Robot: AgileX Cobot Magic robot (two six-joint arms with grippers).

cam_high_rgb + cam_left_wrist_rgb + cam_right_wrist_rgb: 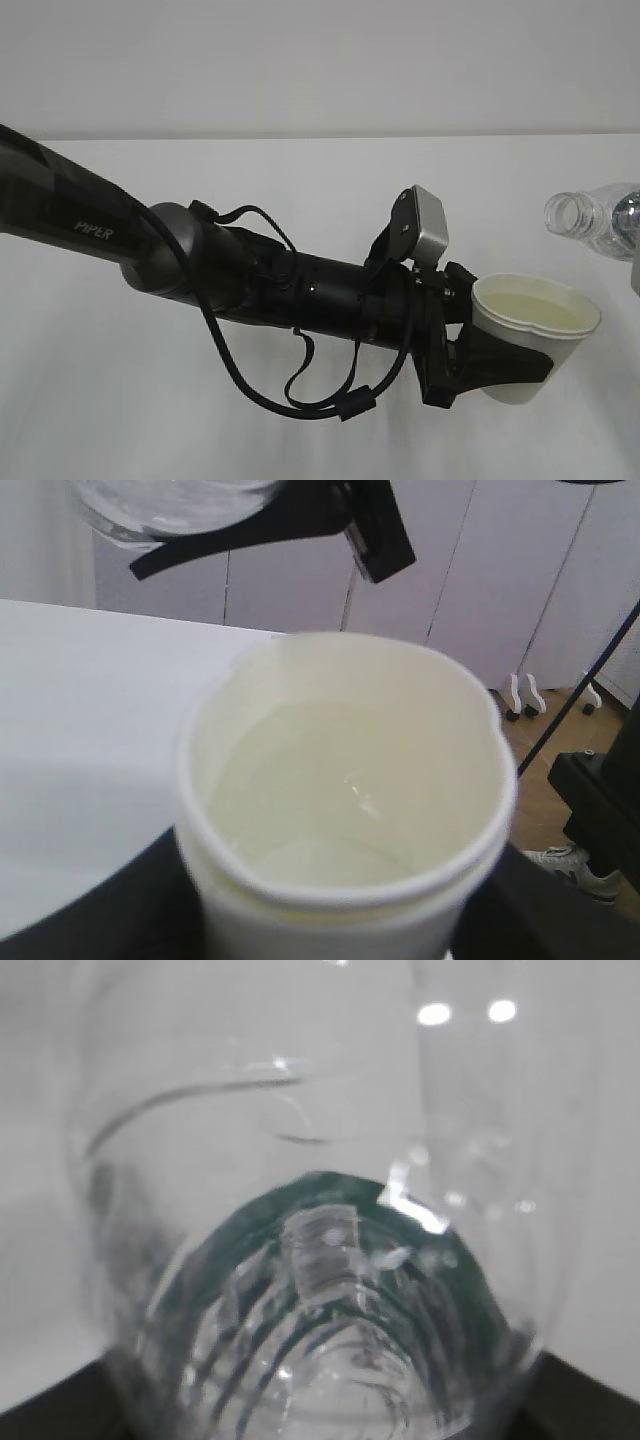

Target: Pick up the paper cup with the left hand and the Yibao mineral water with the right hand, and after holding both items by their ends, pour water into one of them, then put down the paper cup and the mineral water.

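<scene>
White paper cup [535, 335], clamped in the left hand [480, 345], holds water; the right hand's fingers [300, 520] grip the tilted Yibao mineral water [597, 217]. Pouring looks done; setting both down comes next.

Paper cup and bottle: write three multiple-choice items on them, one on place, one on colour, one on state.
1. Where is the Yibao mineral water relative to the paper cup in the exterior view?
A. upper right
B. lower left
C. inside it

2. What colour is the bottle's label?
A. red
B. dark green
C. yellow

3. What does the cup hold?
A. nothing
B. liquid
C. a cap

Answers: 1 A, its open mouth sits above and right of the cup. 2 B, the right wrist view shows green through the plastic. 3 B, liquid shows inside, with the left tool clamped around the cup.
</scene>
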